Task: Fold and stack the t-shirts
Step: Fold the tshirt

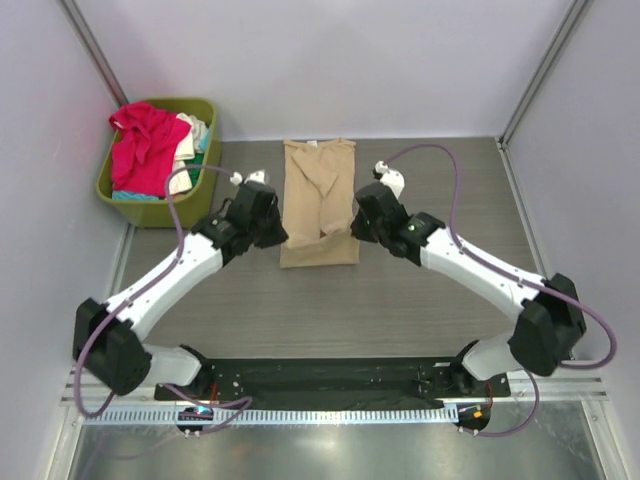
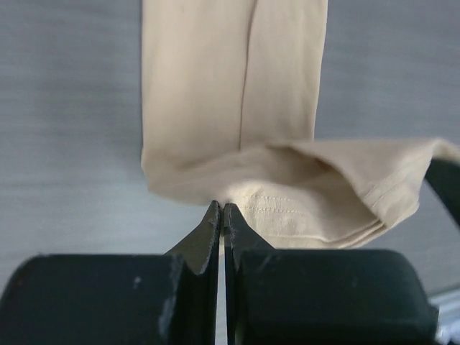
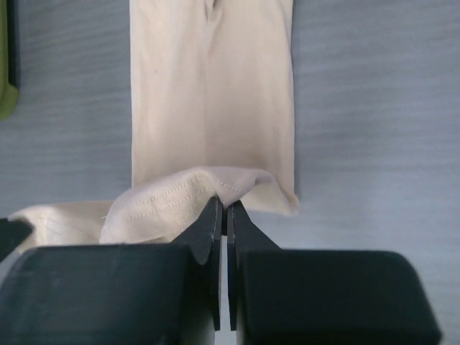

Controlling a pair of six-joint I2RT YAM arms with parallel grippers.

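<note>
Left gripper (image 2: 223,212): its two black fingers are pressed tight together. They pinch the near hem of the tan shirt (image 2: 215,86) at one corner.
Right gripper (image 3: 223,208): its fingers are tight together too. They pinch the same hem at the other corner.
Where the tan shirt is: it lies in the middle of the table (image 1: 400,310), between the two arms. It is a long, thin strip. Its near end is lifted up and curls over a little. Its far end lies flat.
Other shirts: a pink shirt (image 1: 145,145), a cream shirt (image 1: 190,140) and a teal shirt (image 1: 135,197) sit in a heap in the green basket (image 1: 205,115), far off to the left.
Step now: I think this is the fold that brings the near end up and over, partway to the far end.
Next move: both grippers should carry the hem forward side by side, at the same height. Then they should lay it down partway up the shirt and let go.
Watch out: if one side goes faster, the fold may turn out crooked.
</note>
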